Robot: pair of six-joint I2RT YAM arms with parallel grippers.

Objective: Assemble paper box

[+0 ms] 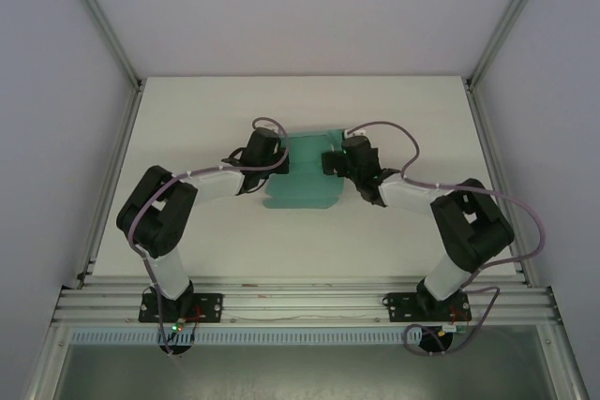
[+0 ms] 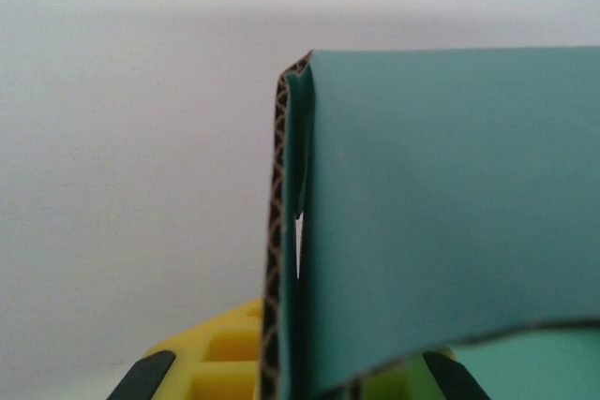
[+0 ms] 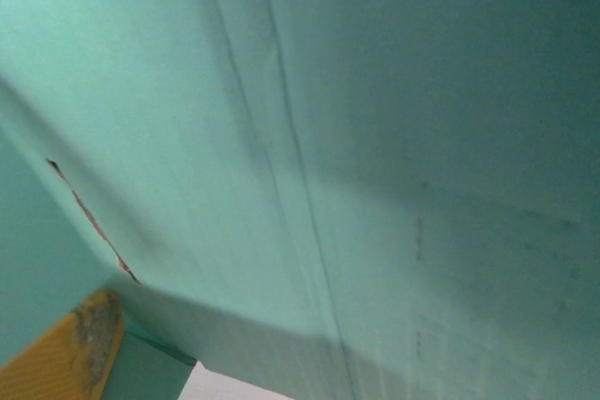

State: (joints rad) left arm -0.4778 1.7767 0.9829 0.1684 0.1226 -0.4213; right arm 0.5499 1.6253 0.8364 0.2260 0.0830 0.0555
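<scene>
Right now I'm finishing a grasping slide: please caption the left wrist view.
Left gripper clamps a folded wall of the teal corrugated paper box, its fluted edge turned toward the camera.

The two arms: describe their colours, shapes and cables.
Both the left arm and right arm have bulky black joints, white tubular links and black base plates. Lilac cables loop along each. The left fingers are yellow.

The white counter carries one thing, the teal paper box, a partly folded card sheet resting near the counter's middle, slightly toward its far edge.
</scene>
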